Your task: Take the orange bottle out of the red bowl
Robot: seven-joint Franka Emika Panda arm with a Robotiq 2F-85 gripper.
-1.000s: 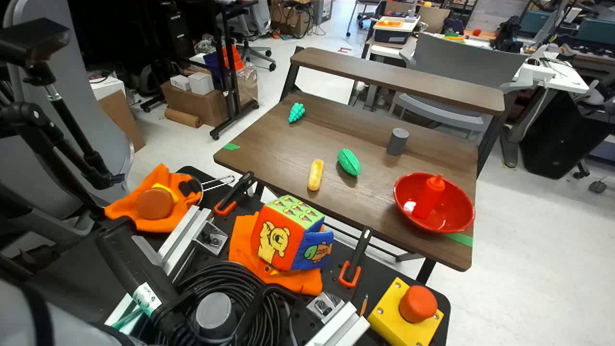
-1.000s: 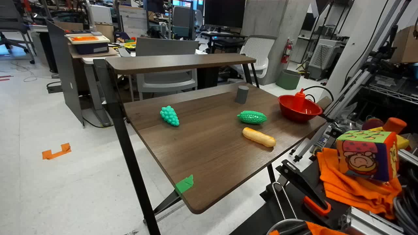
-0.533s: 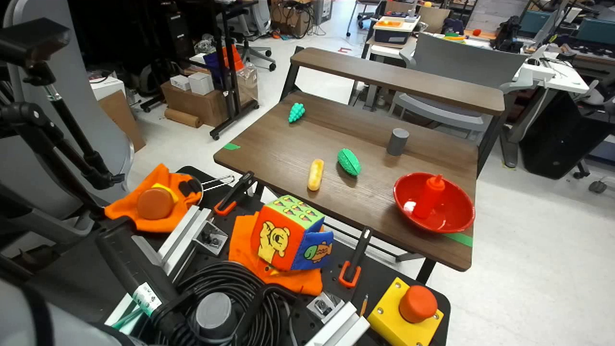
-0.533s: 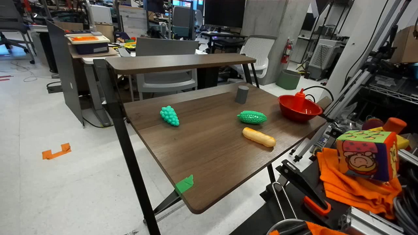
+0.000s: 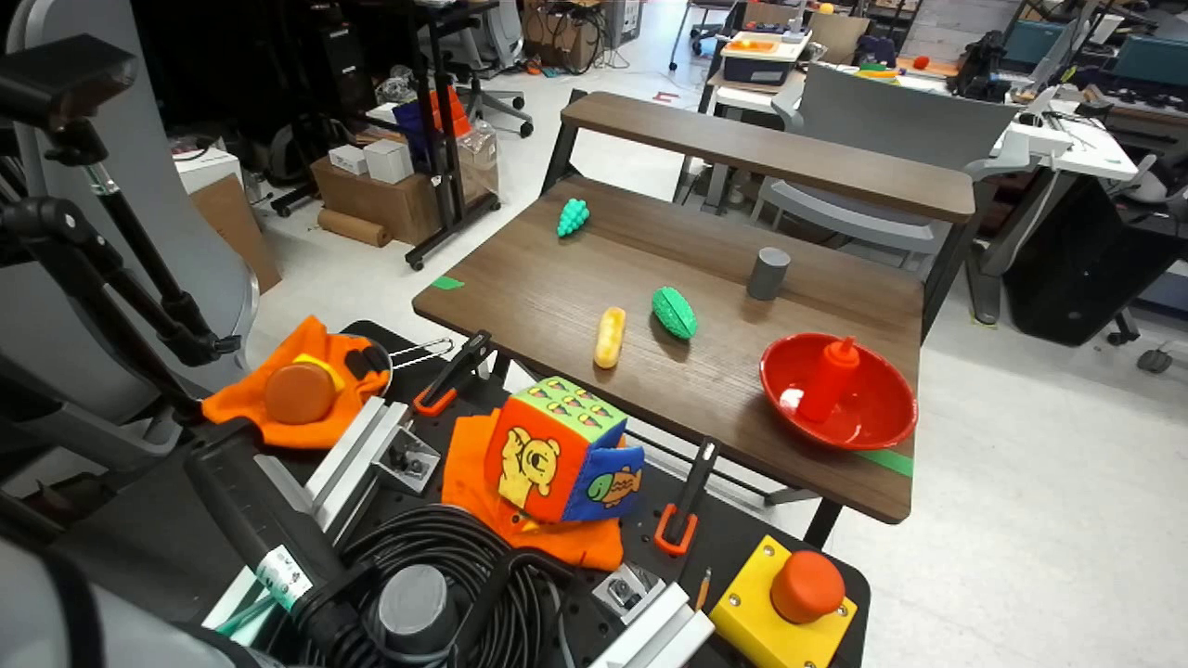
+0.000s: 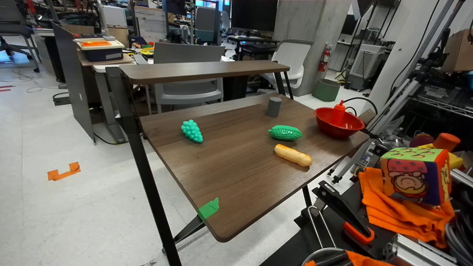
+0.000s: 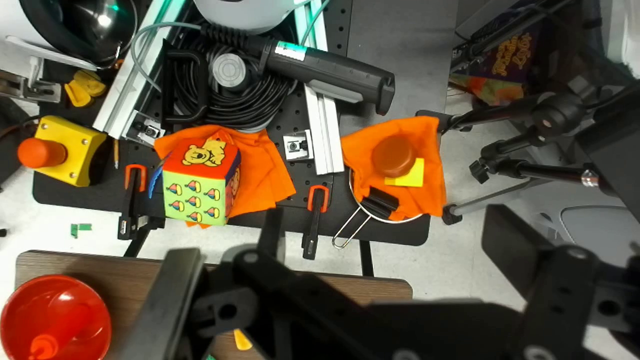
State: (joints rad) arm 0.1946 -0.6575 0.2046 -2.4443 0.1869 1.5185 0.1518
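Two jaws gape wide, one orange bottle (image 5: 828, 382) standing in one red bowl (image 5: 880, 399).

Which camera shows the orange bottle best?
An exterior view, showing the orange bottle from nozzle to base. In an exterior view where the red bowl hides its base, only the upper part shows. The wrist view has it bottom left, nozzle at the edge.

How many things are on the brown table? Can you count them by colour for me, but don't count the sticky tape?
Red or orange-red: 2 (bowl, bottle)
Green: 2 (bunch of grapes, bumpy vegetable)
Yellow: 1 (breadstick)
Grey: 1 (cup)
Total: 6
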